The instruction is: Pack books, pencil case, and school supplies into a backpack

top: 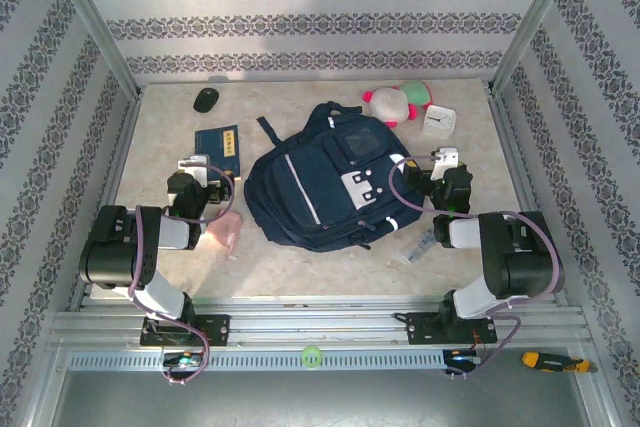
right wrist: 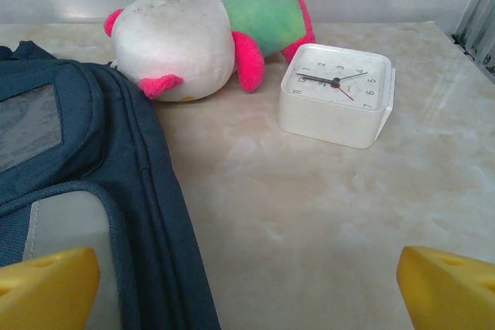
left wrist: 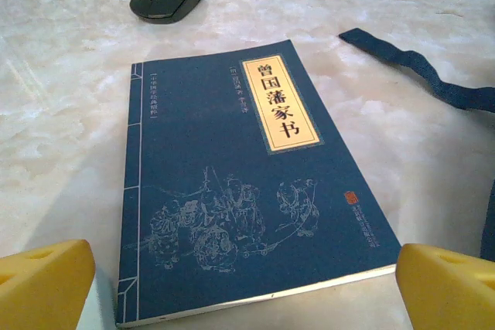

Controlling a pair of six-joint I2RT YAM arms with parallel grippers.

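Flat navy book (left wrist: 247,191) w/ gold label, marbled table (left wrist: 62,113).

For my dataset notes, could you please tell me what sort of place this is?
Probably a lab test cell rather than a real room: a marble-look table walled by patterned wallpaper panels, the left arm and right arm bolted to a metal rail at its near edge.
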